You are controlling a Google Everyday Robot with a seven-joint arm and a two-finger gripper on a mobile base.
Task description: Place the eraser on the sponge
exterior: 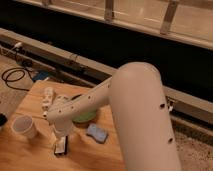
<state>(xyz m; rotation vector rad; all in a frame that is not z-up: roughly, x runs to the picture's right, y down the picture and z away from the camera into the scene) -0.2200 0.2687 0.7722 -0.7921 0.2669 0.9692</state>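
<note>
The eraser, a pale block with dark edges, lies on the wooden table near its front edge. My gripper points down directly over the eraser, at or just above its top, and hides part of it. To the right of the eraser, a short gap away, the light-blue sponge lies flat on the table. My arm reaches in from the right and covers much of the table's right side.
A round green bowl sits behind the sponge, partly under my arm. A white cup stands at the left, and a white bottle lies at the back left. A black cable coils on the floor beyond the table.
</note>
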